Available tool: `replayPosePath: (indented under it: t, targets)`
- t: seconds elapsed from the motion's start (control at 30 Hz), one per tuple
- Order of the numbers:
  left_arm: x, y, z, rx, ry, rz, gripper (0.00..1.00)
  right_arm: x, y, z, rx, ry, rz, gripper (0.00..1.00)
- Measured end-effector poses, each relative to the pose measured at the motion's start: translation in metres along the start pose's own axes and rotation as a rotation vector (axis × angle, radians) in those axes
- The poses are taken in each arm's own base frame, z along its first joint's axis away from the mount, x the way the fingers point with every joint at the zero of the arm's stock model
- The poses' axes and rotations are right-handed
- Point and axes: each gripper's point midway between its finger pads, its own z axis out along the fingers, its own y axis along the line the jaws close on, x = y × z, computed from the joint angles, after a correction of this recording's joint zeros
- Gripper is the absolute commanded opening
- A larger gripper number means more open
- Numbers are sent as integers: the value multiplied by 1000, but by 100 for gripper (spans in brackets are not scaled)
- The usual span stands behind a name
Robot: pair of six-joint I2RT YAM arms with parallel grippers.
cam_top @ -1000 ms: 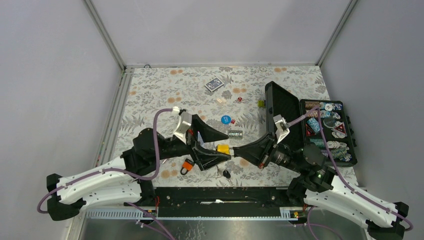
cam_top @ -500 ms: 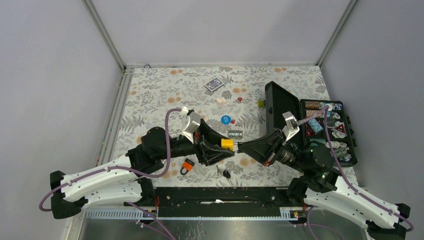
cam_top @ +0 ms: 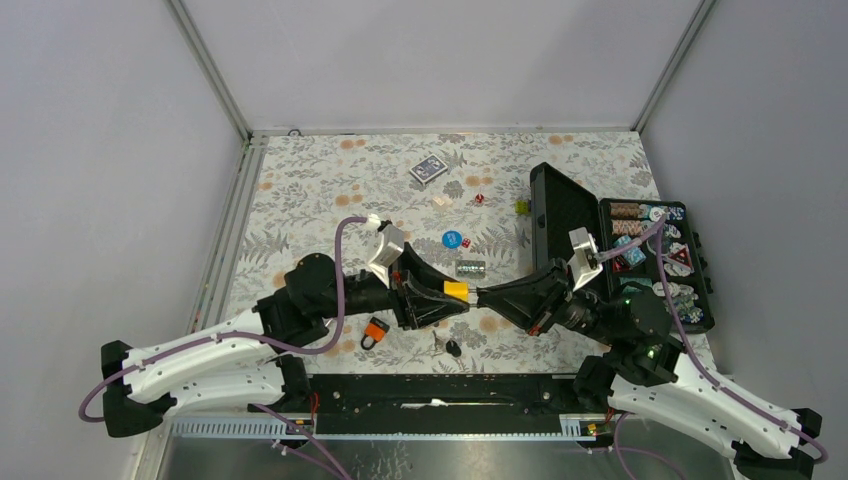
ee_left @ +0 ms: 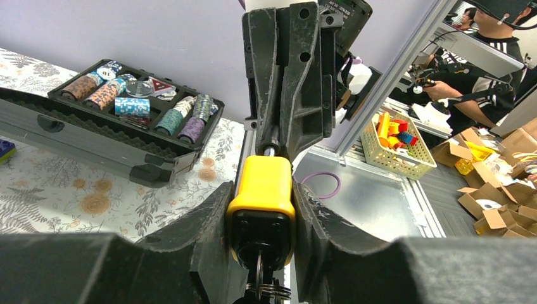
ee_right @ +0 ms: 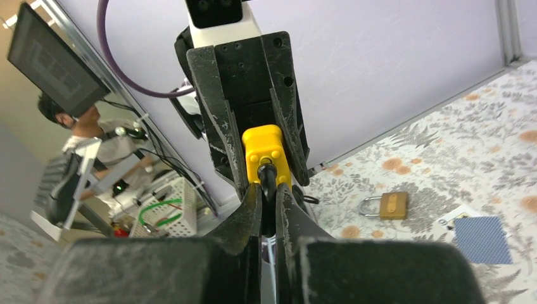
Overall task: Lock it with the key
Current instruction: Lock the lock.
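Observation:
A yellow padlock [cam_top: 456, 290] hangs above the table between my two grippers. My left gripper [cam_top: 461, 291] is shut on its body; in the left wrist view the fingers [ee_left: 212, 221] press both sides of the padlock [ee_left: 261, 187]. A key [ee_left: 261, 278] on a ring sticks out of its black underside, towards the left wrist camera. My right gripper [cam_top: 480, 296] faces the left one, shut on the dark shackle end. The right wrist view shows that gripper [ee_right: 266, 190] pinching the shackle just below the padlock [ee_right: 265, 145].
An orange padlock [cam_top: 375, 331] and a small black item [cam_top: 453, 347] lie below the grippers on the floral table. A brass padlock [ee_right: 387, 205] and a card deck [cam_top: 428, 169] also lie there. An open black case [cam_top: 560, 215] of poker chips stands at right.
The left gripper's jaws have closed from wide open onto the padlock's body. Both grippers and the lock have shifted slightly right.

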Motion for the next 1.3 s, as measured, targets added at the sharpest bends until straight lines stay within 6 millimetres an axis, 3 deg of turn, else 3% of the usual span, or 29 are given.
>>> replayPosePath:
  t: [0.37, 0.73, 1.3]
  targets:
    - [-5, -8, 3, 38, 8, -11, 0, -4, 7, 4, -67, 19, -193, 0]
    - [-2, -7, 10, 48, 26, -20, 0, -1, 8, 10, -93, 7, -173, 0]
    - [-19, -13, 14, 65, 10, -7, 0, -13, 16, 16, -135, -59, -154, 0]
